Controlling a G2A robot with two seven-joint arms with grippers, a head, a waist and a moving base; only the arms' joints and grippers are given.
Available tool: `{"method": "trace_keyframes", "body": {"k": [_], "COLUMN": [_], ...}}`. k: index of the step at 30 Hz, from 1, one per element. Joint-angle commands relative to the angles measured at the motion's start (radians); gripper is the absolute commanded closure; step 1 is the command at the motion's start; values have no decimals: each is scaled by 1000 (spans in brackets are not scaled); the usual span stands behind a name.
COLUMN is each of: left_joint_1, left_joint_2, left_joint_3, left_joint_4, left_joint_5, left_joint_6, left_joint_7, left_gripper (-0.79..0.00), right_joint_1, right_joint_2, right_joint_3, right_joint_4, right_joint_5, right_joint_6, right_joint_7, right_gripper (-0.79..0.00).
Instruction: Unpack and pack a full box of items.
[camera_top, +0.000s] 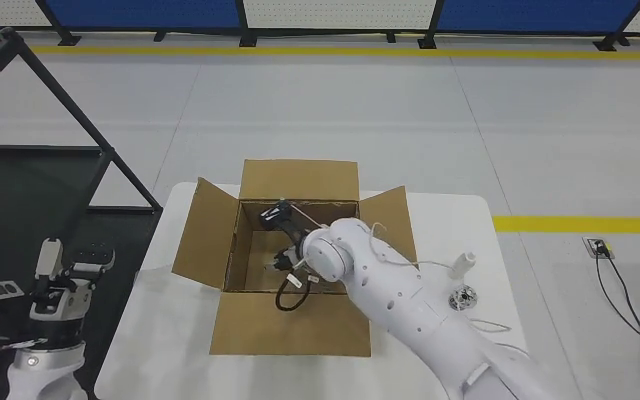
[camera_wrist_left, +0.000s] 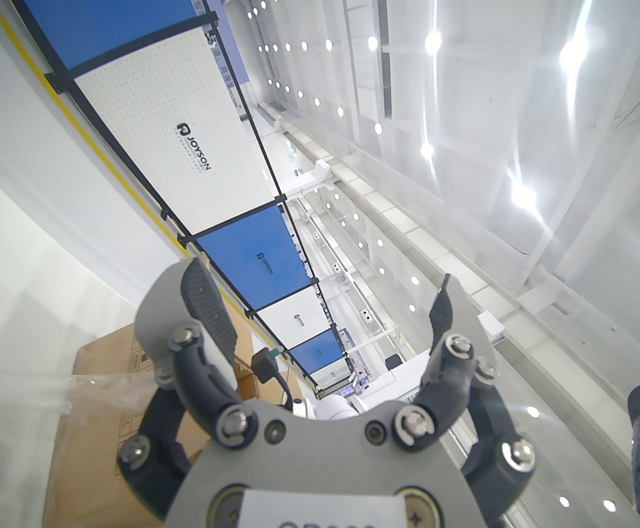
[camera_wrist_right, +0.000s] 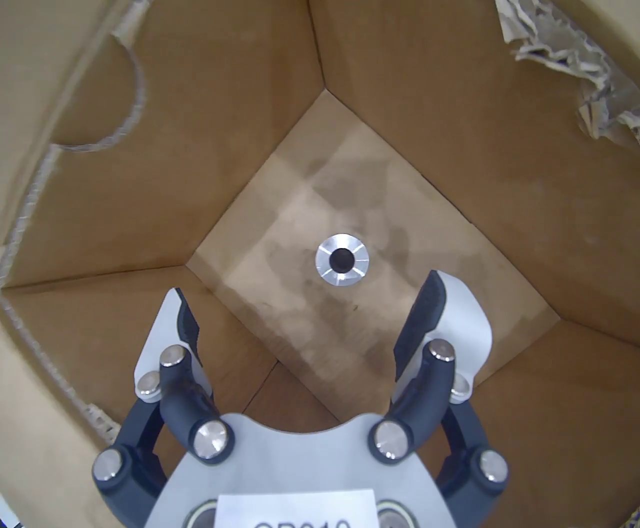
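Inside the box (camera_wrist_right: 165, 165), the right gripper (camera_wrist_right: 305, 286) hung with its jaws spread wide and nothing between them. Just ahead of it, on the box floor near the middle and apart from every wall, sat a small round metal piece (camera_wrist_right: 342, 260) with a dark hole at its centre. It was seen end-on, so its axis probably pointed up out of the box (whether it was a flat ring or a short upright cylinder could not be told). The piece lay nearly in line with the gap between the jaws, so a descent with a small forward shift looked like what a grasp would need. The cardboard was torn and ragged high on one box wall. Outside the box, on the table (camera_top: 450, 215), lay a shiny item (camera_top: 462, 297) and a white piece (camera_top: 463, 263). Well away from the box, the left gripper (camera_wrist_left: 318, 272) pointed upward, wide open and empty; the right arm was plainly the nearer.
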Motion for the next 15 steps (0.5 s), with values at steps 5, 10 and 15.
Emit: {"method": "trace_keyframes", "body": {"k": [5,10,15], "left_joint_1": [5,5,7], "left_joint_2": [-2,-2,-2], "left_joint_3": [-4,-4,1], "left_joint_4": [-4,-4,-9], "left_joint_5": [0,0,4], "left_joint_6": [-2,-2,5], "left_joint_7": [12,12,6], "left_gripper": [-785,-785,-785], "right_joint_1": [47,58,58], "right_joint_2": [-80,-136,-182], "right_joint_3": [-54,-74,-78], "right_joint_4": [174,289,374], "right_joint_5": [13,24,39], "right_joint_6": [9,9,19], "right_joint_7": [-41,-114,-180], "right_gripper": [-785,-785,-785]}}
